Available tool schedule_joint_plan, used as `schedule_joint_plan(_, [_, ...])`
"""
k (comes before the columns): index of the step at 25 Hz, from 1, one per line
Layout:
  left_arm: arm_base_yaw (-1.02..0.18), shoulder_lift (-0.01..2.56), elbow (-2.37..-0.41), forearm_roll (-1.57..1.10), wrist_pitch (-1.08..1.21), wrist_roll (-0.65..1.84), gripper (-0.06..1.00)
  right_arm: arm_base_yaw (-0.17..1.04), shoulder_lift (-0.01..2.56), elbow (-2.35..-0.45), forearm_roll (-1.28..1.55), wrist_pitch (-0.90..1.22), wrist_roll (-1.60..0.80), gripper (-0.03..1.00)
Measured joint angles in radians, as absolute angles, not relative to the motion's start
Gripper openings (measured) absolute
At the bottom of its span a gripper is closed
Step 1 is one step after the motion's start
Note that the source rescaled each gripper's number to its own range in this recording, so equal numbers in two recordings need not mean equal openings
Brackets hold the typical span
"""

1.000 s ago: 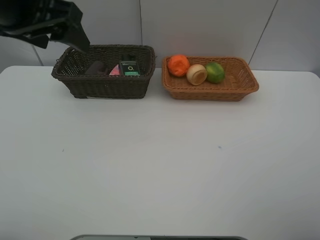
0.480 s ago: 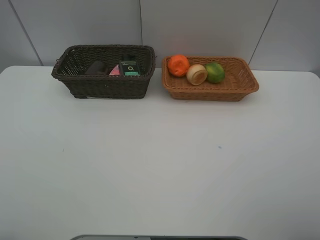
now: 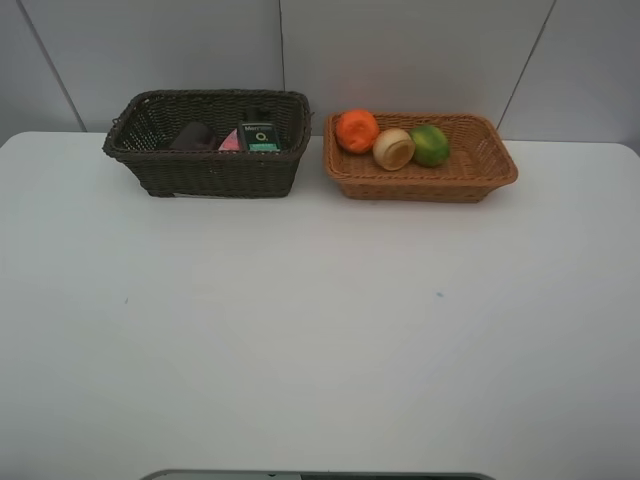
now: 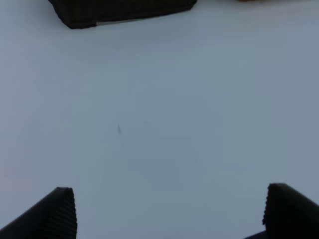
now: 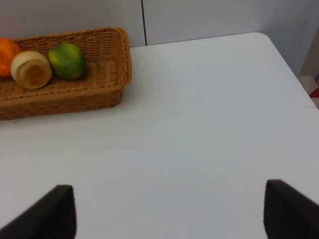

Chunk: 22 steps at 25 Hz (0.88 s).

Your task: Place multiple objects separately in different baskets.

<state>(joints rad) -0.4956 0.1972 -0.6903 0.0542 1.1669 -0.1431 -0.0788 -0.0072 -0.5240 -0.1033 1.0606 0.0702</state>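
The dark brown basket (image 3: pixel 220 175) stands at the back left. It holds a dark mauve cup (image 3: pixel 190 135), a pink tube (image 3: pixel 230 142) and a black bottle with a green label (image 3: pixel 259 136). The light tan basket (image 3: pixel 420 188) to its right holds an orange (image 3: pixel 357 130), a cream-tan peach-like fruit (image 3: pixel 394 148) and a green round fruit (image 3: pixel 431 145). Neither gripper shows in the exterior view. My left gripper (image 4: pixel 169 214) is open and empty over bare table, well short of the dark basket (image 4: pixel 119 7). My right gripper (image 5: pixel 169 211) is open and empty, short of the tan basket (image 5: pixel 75 92).
The white table (image 3: pixel 320 330) spreads in front of both baskets, with a small dark speck (image 3: pixel 438 295) on it. A grey panelled wall stands behind the baskets. The table's right corner (image 5: pixel 264 37) shows in the right wrist view.
One second ago my left arm hung at the upper left above the dark basket. It has drawn back out of the exterior view. The baskets and items have not moved.
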Motion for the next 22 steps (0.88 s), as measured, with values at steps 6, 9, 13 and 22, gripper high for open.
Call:
schedule_joint_plan(6, [-0.496,0.082,-0.641,0.0,1.105,-0.023,0.87,-0.079,-0.007,-0.524,-0.103,1.061,0.07,0.76])
schedule_joint_plan(9, [-0.496,0.054,-0.591,0.0,1.094,-0.018,0.87,-0.079,-0.007,-0.524,-0.103,1.061,0.07,0.76])
schedule_joint_plan(13, [-0.496,0.022,-0.516,0.0,1.083,-0.01,0.87,-0.079,-0.007,-0.524,-0.103,1.061,0.07,0.76])
schedule_joint_plan(22, [-0.496,-0.008,-0.504,0.006,1.067,-0.006,0.87,-0.079,-0.007,-0.524,-0.103,1.061,0.07,0.76])
